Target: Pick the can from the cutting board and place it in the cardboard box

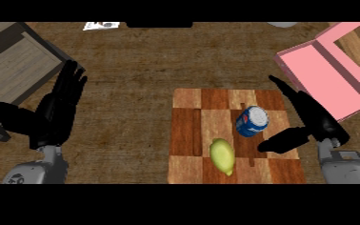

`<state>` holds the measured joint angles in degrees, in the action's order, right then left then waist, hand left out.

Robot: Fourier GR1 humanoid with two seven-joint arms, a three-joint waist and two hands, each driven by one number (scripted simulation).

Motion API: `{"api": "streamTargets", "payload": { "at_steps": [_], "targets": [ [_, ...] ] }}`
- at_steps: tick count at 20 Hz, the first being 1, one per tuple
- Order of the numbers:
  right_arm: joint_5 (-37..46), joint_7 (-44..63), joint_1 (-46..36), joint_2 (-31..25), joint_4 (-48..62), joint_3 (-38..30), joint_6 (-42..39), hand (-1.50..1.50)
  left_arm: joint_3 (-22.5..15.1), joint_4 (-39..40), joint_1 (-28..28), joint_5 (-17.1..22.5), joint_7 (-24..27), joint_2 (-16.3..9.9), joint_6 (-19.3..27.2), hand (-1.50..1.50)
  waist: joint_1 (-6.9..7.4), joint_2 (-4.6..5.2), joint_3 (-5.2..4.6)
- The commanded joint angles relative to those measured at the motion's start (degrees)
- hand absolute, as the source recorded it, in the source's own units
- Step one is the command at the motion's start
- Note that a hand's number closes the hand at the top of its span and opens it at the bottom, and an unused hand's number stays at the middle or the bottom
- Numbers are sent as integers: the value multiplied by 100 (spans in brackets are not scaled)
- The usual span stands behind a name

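The can [252, 121] stands on the cutting board [190, 143], just beside the spread thumb and fingers of the right hand [309, 124]; nothing is held. If approached carelessly, the can could be tipped or the nearby lemon [222, 156] knocked. The left hand [60, 107] rests open.

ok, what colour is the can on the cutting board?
Blue with a white top, the can shows best in the head view.

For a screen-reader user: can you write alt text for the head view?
The right hand, open, reaches beside a blue can on a checkered cutting board, where a yellow-green fruit also lies. A pink box sits at right; the left hand rests open at left.
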<state>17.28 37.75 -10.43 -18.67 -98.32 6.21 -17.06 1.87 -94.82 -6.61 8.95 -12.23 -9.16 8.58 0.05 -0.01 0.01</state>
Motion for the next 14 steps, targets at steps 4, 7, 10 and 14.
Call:
{"api": "streamTargets", "payload": {
  "at_steps": [4,7,10,14],
  "targets": [
    [387,-95,-589,470,692,-10,-13,-150,260,-202,-113,131,-311,-141,-252,0,26,4,-1],
    [608,-415,-79,572,538,45,-10,-150,94,-346,149,-127,-179,93,-126,0,7,-1,-1],
    [644,-585,360,552,343,34,-71,-150,120,-42,358,-119,258,179,-287,0,-4,-2,-1],
    [784,-263,-105,790,511,11,-156,-150,296,-144,-138,-124,-319,45,-192,0,-1,-2,-1]
  ]
}}
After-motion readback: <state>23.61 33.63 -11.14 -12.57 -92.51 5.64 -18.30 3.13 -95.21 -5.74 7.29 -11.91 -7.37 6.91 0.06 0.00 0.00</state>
